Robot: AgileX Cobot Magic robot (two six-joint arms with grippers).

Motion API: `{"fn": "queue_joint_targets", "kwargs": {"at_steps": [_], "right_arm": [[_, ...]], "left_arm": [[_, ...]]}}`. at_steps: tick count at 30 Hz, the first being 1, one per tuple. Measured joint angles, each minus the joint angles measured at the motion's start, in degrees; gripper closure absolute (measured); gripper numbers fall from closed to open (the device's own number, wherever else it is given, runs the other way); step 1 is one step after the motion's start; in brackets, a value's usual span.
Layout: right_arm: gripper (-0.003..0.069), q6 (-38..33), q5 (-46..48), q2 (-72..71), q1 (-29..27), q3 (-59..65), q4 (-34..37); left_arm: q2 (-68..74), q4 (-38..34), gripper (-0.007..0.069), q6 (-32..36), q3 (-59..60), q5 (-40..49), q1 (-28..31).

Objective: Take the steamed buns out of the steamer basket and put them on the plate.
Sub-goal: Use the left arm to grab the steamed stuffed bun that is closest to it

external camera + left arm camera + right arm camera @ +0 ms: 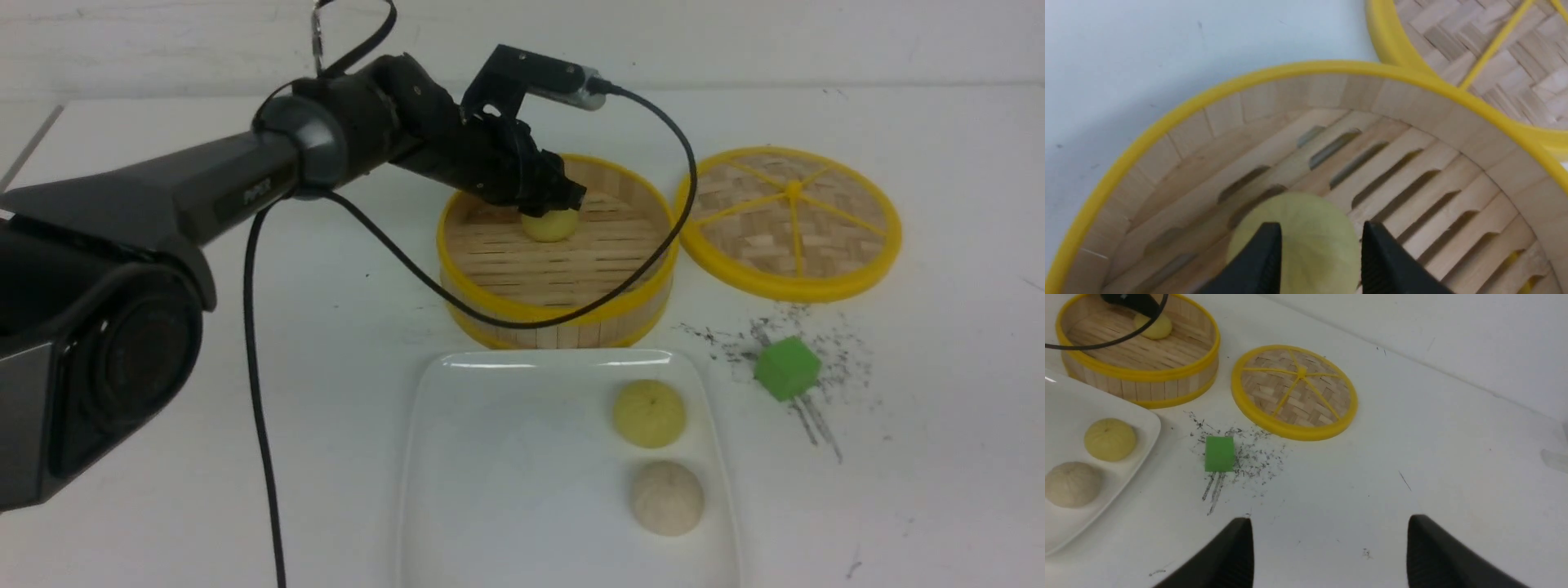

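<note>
The steamer basket (pixel 555 314) stands behind the plate (pixel 506 474). One pale yellow-green steamed bun (pixel 549 227) rests on its slatted floor. My left gripper (pixel 563 200) reaches down into the basket, its two black fingers part-open just over that bun (pixel 1314 241), not gripping it. Two more buns lie on the plate's right side, a yellow-green one (pixel 649 413) and an off-white one (pixel 667 497). My right gripper (pixel 1329 522) hangs open over bare table, nothing between its fingers, and is out of the front view.
The woven basket lid (pixel 788 220) lies flat to the right of the basket. A green cube (pixel 786 367) sits among dark scuff marks right of the plate. The left arm's black cable (pixel 253 367) loops over the basket's front rim.
</note>
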Motion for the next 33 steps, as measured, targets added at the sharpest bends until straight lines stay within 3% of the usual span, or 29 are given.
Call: {"fn": "queue_joint_targets", "kwargs": {"at_steps": [20, 24, 28, 33], "right_arm": [[0.0164, 0.0, 0.2, 0.0, 0.0, 0.0, 0.6], [0.0164, -0.1, 0.3, 0.0, 0.0, 0.0, 0.6], [0.0164, -0.1, 0.4, 0.0, 0.0, 0.0, 0.6], [0.0164, -0.1, 0.4, 0.0, 0.0, 0.0, 0.6]], "left_arm": [[3.4, 2.8, 0.0323, 0.0, -0.1, -3.3, 0.0], [3.4, 2.8, 0.0391, 0.0, -0.2, -3.8, 0.0], [3.4, 2.8, 0.0581, -0.2, -0.2, -3.8, 0.0], [3.2, 3.1, 0.0603, -2.3, -0.2, -2.8, 0.0]]}}
